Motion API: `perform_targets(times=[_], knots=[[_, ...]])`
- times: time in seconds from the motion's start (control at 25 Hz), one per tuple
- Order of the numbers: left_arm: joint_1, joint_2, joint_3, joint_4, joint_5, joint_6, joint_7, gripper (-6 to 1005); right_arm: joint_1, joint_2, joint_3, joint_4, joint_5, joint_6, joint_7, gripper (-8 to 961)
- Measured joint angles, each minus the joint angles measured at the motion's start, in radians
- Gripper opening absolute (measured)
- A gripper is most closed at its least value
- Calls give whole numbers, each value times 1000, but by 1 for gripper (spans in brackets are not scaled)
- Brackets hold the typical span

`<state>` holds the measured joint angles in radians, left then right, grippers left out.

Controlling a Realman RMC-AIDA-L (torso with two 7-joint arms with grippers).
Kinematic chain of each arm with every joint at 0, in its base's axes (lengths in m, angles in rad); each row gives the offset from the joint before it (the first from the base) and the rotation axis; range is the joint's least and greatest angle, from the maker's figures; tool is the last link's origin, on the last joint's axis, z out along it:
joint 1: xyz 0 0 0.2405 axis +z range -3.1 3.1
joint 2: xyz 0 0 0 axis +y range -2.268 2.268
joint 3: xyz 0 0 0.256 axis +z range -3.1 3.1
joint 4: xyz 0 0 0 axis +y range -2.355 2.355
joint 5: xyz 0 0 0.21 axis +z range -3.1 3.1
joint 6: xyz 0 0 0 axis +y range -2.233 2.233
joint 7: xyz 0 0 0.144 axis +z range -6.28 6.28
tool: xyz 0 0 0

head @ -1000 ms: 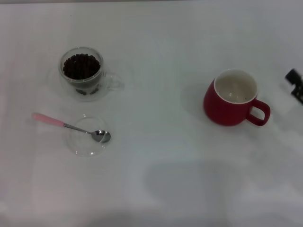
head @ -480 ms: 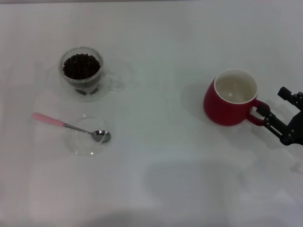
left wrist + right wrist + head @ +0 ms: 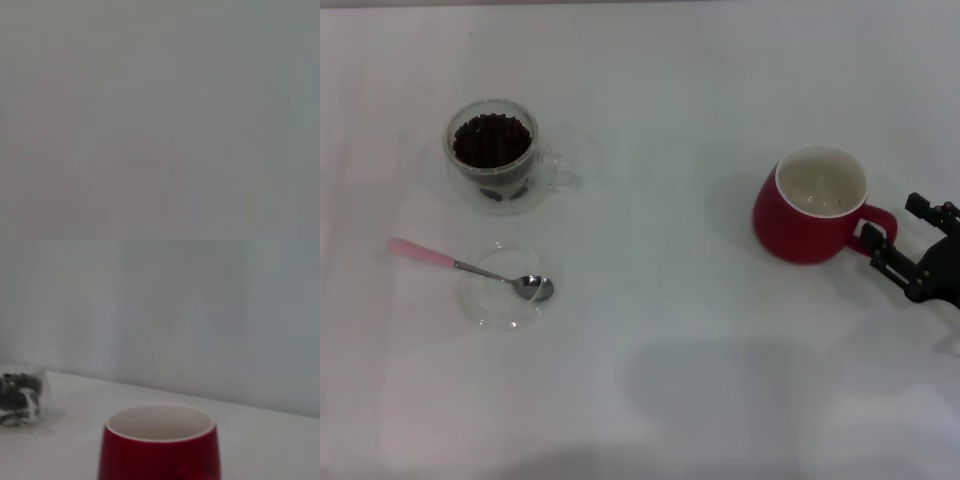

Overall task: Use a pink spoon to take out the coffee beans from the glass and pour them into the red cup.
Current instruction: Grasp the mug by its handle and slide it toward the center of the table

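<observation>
White tabletop: right gripper, jaws apart, straddles the dark red ceramic mug's loop handle, mug at its nine o'clock.

The red cup stands on the white counter; at its four o'clock, the right pincer is spread open around its handle.
</observation>
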<state>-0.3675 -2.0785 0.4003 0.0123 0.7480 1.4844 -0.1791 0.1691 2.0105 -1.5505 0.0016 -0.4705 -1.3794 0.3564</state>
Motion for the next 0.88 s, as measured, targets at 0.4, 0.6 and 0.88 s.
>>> perform_targets(times=[0.4,0.6,0.88], knots=[[4,0,-1,-1,-4,-6,0,847,1,0,1,-77,14,104,-37,704],[8,0,-5,-2,-4,-5,0,847,2,0,-8,-90,5,94,-52,616],[9,1,-6,1,-4,-7,0,846,3,0,-47,-93,0,47,-75,319]])
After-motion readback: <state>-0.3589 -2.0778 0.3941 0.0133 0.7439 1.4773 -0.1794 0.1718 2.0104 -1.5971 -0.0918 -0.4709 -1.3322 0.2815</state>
